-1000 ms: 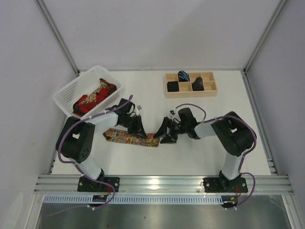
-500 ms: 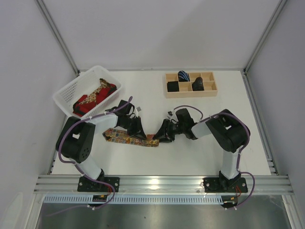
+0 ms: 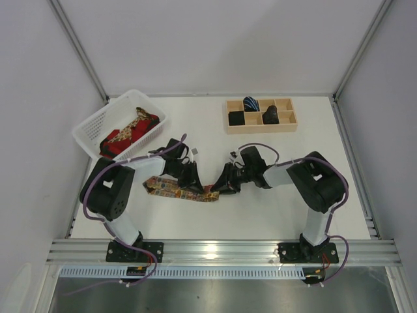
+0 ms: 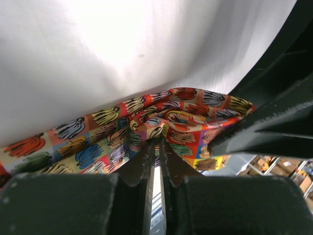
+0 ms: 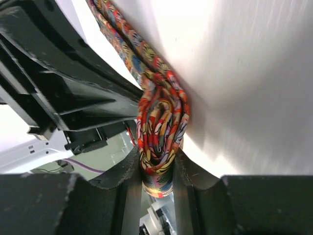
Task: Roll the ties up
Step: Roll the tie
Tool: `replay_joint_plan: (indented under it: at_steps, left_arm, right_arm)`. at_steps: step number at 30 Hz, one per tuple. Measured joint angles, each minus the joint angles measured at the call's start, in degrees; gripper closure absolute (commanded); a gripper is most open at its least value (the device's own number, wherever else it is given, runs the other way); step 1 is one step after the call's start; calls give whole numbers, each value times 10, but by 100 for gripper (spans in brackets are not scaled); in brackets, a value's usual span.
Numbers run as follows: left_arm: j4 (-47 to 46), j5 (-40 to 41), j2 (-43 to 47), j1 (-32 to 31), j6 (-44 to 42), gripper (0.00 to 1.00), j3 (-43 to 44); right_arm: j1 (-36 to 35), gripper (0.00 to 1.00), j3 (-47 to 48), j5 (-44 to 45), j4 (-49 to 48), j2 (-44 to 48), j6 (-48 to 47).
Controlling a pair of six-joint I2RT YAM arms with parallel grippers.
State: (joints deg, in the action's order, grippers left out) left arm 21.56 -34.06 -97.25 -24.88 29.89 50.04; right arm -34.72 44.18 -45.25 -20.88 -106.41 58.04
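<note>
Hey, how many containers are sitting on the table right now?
2: a white basket at the back left holding loose ties, and a wooden divided tray at the back right holding rolled ties. None looks hidden.

On the table (image 3: 273, 208), multicoloured tie (image 3: 168, 187), left fingers (image 3: 193, 185) and right fingers (image 3: 220, 188) near one end.

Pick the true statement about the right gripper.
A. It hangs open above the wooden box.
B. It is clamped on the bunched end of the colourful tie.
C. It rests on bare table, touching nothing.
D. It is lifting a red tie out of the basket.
B: in the right wrist view the right gripper squeezes the bunched end of the colourful tie from both sides.
</note>
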Motion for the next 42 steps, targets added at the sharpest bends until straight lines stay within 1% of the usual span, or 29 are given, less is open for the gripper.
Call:
replay_joint_plan:
  at_steps: [5, 11, 16, 20, 23, 29, 32, 37, 42]
  left_arm:
    - [-14, -5, -17, -49, 16, 87, 18]
    - [-17, -6, -68, -114, 37, 88, 90]
    - [-17, -7, -97, -153, 48, 88, 123]
    - [-14, -6, -100, -159, 51, 89, 122]
    - [-15, -5, -100, -159, 51, 91, 116]
    - [-2, 22, -100, -159, 46, 90, 97]
    - [9, 34, -96, -159, 44, 88, 97]
    - [35, 76, -72, -154, 28, 80, 96]
    - [62, 108, -36, -134, 9, 79, 85]
  right_arm:
    - [18, 100, -4, 5, 87, 58, -33]
    - [63, 100, -7, 18, 225, 146, -95]
    - [68, 100, 1, 42, 332, 188, -145]
    - [61, 100, 12, 62, 392, 190, -161]
    - [44, 100, 31, 83, 419, 181, -161]
    - [-4, 100, 75, 133, 443, 140, -124]
    - [-20, 100, 101, 161, 460, 121, -96]
    - [-33, 100, 128, 203, 485, 102, -59]
    - [-40, 100, 149, 241, 510, 93, -35]
